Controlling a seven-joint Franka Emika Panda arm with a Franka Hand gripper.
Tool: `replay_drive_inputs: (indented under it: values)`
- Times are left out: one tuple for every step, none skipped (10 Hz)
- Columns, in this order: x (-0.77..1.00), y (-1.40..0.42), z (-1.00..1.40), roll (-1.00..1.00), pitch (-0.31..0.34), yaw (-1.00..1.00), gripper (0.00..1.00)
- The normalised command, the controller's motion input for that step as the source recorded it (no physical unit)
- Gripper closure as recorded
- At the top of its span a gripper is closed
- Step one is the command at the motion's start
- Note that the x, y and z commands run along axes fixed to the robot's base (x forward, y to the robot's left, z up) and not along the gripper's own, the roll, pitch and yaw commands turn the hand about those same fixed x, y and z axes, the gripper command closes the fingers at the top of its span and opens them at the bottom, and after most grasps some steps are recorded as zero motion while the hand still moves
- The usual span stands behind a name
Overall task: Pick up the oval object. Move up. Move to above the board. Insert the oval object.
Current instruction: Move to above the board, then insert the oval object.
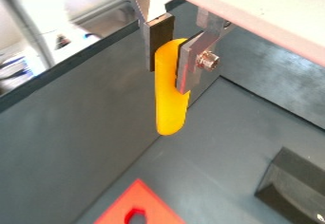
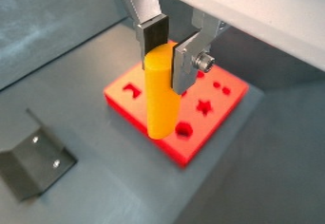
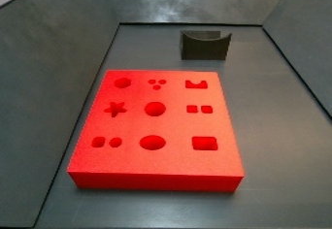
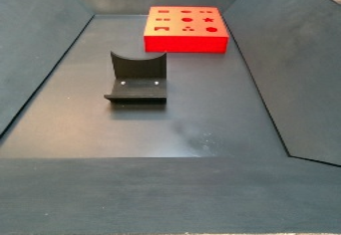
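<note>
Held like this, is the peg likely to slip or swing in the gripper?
Probably stiff: the peg hangs straight in the gripper. It looks smooth and rounded, gripped only near its top, so it might pivot if it touches the board. Set down upright, it would likely stay standing.

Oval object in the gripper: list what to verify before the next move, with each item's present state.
1. Grip: the gripper is shut on the oval object, a finger on each side in both wrist views. Ok.
2. Peg attitude: hangs lengthwise below the fingers, roughly vertical. Ok.
3. Lifted clear: lower end hangs above the floor, off the board. Ok.
4. Position over the board: the peg overlaps it in a wrist view, not exactly placeable. Cannot tell.
5. Matching hole: cannot tell.
6. Fixture stands apart from the board. Ok.
</note>
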Motion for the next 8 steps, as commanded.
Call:
replay_drive_inputs:
  values:
    - [0.64, -1.00, 0.21, 0.03, 0.131, 0.11, 1.00]
    - [0.66, -1.00, 0.22, 0.01, 0.111, 0.03, 1.00]
    - [0.66, -1.00, 0.22, 0.02, 0.106, 0.03, 1.00]
    - [0.67, -0.96, 0.22, 0.03, 0.123, 0.02, 1.00]
    - [0.56, -0.77, 0.17, 0.03, 0.129, 0.02, 1.00]
    - [0.34, -0.41, 0.10, 0.06, 0.135, 0.01, 1.00]
    - [0.18, -0.21, 0.06, 0.06, 0.080, 0.01, 1.00]
    - [-0.02, 0.00, -0.05, 0.00, 0.010, 0.00, 1.00]
